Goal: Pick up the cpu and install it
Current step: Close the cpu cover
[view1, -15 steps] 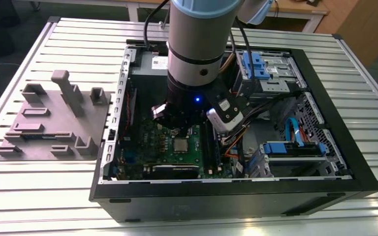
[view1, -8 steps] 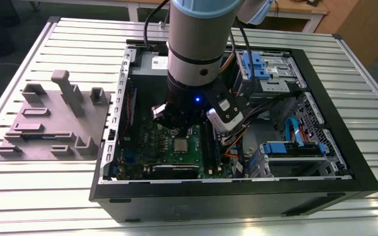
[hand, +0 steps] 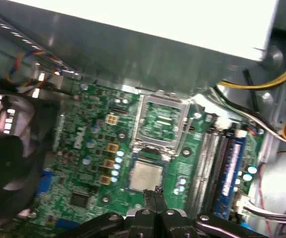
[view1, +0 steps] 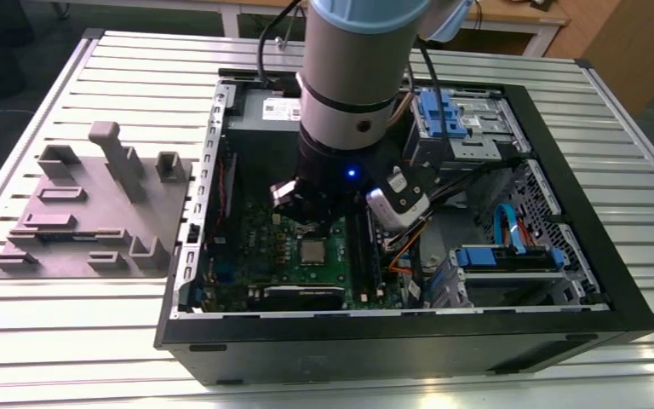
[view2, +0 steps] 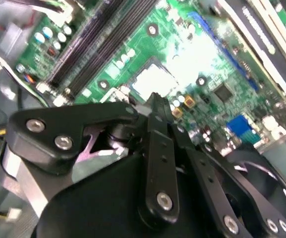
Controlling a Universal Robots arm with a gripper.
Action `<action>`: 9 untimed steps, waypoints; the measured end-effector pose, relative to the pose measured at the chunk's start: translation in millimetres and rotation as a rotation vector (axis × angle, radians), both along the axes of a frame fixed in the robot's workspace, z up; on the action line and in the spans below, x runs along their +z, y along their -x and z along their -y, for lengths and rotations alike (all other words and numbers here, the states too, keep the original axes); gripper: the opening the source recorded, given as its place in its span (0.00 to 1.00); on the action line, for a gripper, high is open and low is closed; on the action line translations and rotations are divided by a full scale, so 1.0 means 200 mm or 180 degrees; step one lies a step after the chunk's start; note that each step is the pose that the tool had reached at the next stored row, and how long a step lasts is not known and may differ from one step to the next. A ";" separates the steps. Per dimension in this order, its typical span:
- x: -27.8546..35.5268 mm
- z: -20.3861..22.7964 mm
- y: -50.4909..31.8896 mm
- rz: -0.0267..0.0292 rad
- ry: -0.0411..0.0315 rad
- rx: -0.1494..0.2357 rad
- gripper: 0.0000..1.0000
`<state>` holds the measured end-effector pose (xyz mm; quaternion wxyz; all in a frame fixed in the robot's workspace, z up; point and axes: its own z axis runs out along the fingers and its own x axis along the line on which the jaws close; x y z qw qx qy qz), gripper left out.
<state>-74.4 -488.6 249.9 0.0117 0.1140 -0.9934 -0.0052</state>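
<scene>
A: Jaws look pressed together and empty, tips (hand: 150,201) close over the cpu (hand: 145,176).
B: And the chip?
A: Lying flat in its socket on the green board (hand: 83,148), hinged frame (hand: 162,121) open beside it.
B: Risk?
A: Nothing clamps it; a nudge from those tips could skew it and bend contacts underneath.

Arm (view1: 356,77) vertical, end effector (hand: 156,191) fingers together
</scene>
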 end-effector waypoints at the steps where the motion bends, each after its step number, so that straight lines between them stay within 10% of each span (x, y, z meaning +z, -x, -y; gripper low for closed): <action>1: -0.001 0.000 -0.020 -0.0002 0.0000 0.0003 0.10; 9: -0.007 0.000 -0.027 -0.0004 0.0000 0.0409 0.10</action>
